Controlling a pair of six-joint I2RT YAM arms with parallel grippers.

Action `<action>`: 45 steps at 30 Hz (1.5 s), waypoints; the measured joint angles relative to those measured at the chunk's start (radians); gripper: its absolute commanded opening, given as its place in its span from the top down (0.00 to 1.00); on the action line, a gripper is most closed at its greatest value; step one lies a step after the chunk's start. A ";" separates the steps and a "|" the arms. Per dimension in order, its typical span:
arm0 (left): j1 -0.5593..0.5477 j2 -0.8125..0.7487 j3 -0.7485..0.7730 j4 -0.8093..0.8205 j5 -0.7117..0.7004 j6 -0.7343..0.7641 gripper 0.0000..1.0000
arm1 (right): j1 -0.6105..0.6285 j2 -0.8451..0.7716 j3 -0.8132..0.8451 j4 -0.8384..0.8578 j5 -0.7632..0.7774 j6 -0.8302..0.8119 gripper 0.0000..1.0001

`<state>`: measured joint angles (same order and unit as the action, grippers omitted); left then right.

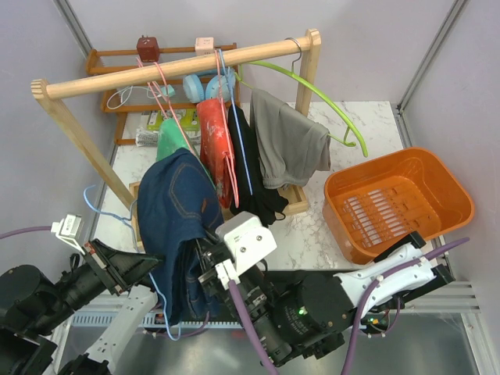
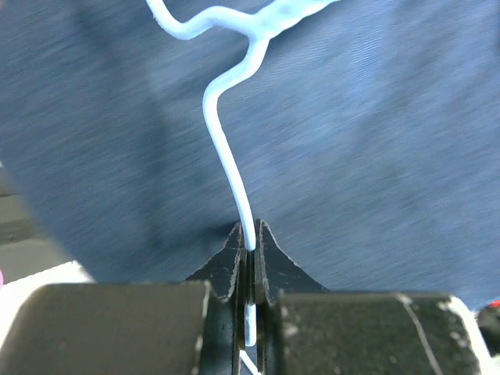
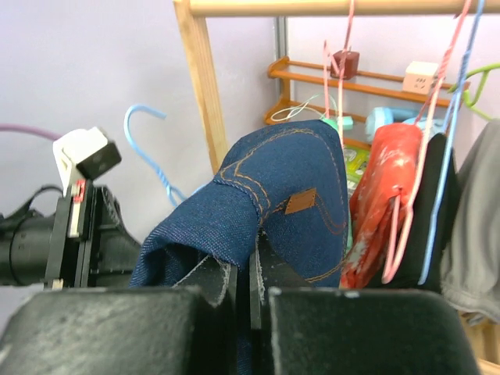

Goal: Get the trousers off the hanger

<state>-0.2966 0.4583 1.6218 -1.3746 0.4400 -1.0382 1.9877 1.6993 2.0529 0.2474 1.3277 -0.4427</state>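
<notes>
**Item 1: navy denim trousers** point(image 1: 178, 223). You have them folded over the light-blue hanger point(image 2: 227, 160), off the wooden rail point(image 1: 180, 66) and on its near side, below its left half. The long axis runs from the rail towards the arm bases. The folded crest is nearest the rail and the legs hang towards the bases. In the right wrist view the pocket stitching and a small brown patch face the camera. The lower leg ends are lost behind the arms.

**Item 2: mint-green trousers** point(image 1: 169, 141). These hang under the rail, just behind the denim crest. Only a narrow strip shows, so you cannot read their lie.

**Item 3: left tool** point(image 2: 248, 234). It is clamped on the hanger's wire, with denim filling the background. The hanger's hook is free of the rail, out past the rail's left post. More of the wire shows bare, running past the tool to a loop at the near side of the denim.

**Item 4: right tool** point(image 3: 242, 262). It is pinched together on a frayed denim edge, low on the side away from the rail.

**Item 5: other stock on the rail.** Left to right, these are a red garment point(image 1: 212, 133), a black garment point(image 1: 254, 183) and a grey garment point(image 1: 289, 144).

**Item 6: orange basket** point(image 1: 461, 195). It sits on the table point(image 1: 312, 234), beyond the rail's right end.
</notes>
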 measured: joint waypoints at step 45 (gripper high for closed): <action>-0.013 0.045 -0.129 -0.006 -0.099 0.053 0.98 | 0.309 -0.783 -1.204 0.444 0.204 -0.148 1.00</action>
<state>-0.3099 0.5037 1.4925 -1.3811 0.3408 -0.9852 2.2971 0.9165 0.8494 0.6918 1.5314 -0.5903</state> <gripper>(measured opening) 0.045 0.036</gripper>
